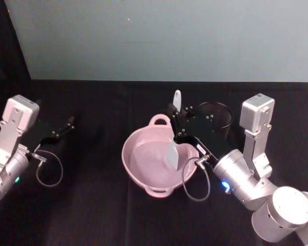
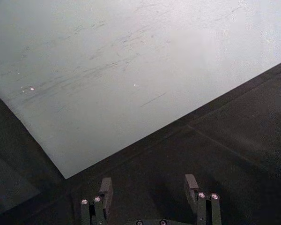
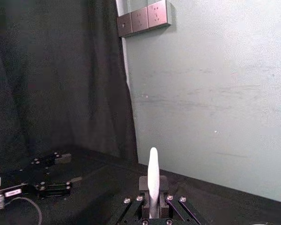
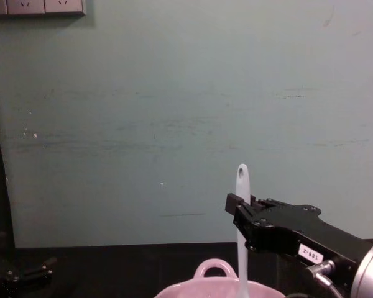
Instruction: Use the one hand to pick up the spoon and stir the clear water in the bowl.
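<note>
While right hand [image 1: 175, 119] holds spoon [image 1: 172, 154] in bowl [image 1: 138, 169], mesh cup [image 1: 218, 114] behind

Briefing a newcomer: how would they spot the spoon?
On the black table sits a pink bowl. The right gripper holds the spoon upright in it, paddle down. It is slim and white, unlike the black mesh cup nearby.

Head camera steep above bowl [image 1: 131, 166], chest camera low, level, shares its rim, wrist cameras face wall [image 3: 215, 93]
</note>
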Robot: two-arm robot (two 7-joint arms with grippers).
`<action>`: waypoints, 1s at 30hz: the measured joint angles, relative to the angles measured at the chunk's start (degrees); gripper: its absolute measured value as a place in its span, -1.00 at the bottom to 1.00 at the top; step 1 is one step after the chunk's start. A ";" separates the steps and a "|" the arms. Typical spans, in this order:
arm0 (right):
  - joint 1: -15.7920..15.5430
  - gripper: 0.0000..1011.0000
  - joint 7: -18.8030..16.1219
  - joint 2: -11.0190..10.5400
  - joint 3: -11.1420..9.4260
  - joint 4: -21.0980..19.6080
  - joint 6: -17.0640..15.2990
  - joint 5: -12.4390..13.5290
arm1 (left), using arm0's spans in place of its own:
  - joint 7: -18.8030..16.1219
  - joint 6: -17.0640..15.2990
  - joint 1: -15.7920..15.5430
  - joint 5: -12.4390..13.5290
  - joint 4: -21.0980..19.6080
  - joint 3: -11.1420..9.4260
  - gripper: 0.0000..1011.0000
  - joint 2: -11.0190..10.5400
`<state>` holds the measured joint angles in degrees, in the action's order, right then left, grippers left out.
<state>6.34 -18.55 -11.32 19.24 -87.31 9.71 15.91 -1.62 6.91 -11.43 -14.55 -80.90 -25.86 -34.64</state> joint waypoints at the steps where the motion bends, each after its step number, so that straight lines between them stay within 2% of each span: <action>1: -0.16 -0.77 -0.10 -0.05 0.00 -0.28 -0.30 0.16 | 0.00 0.00 0.00 0.00 0.00 0.00 1.00 0.00; 9: -1.50 -0.78 -1.36 -0.51 0.25 -3.25 -3.27 2.79 | 0.00 0.00 0.00 0.00 0.00 0.00 1.00 0.00; 16: -1.39 -0.78 -1.30 -0.33 -0.26 -4.29 -3.92 4.86 | 0.00 0.00 0.00 0.00 0.00 0.00 1.00 0.00; 21: -1.23 -0.77 -0.10 0.12 -1.75 -5.58 -4.38 7.10 | 0.00 0.00 0.00 0.00 0.00 0.00 1.00 -0.01; 30: -1.17 -0.77 4.40 0.95 -5.48 -9.66 -10.27 12.84 | 0.00 0.00 0.00 0.00 0.00 0.00 1.00 -0.01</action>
<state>5.17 -14.15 -10.36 13.77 -96.96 -0.56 28.75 -1.62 6.91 -11.43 -14.55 -80.90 -25.86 -34.65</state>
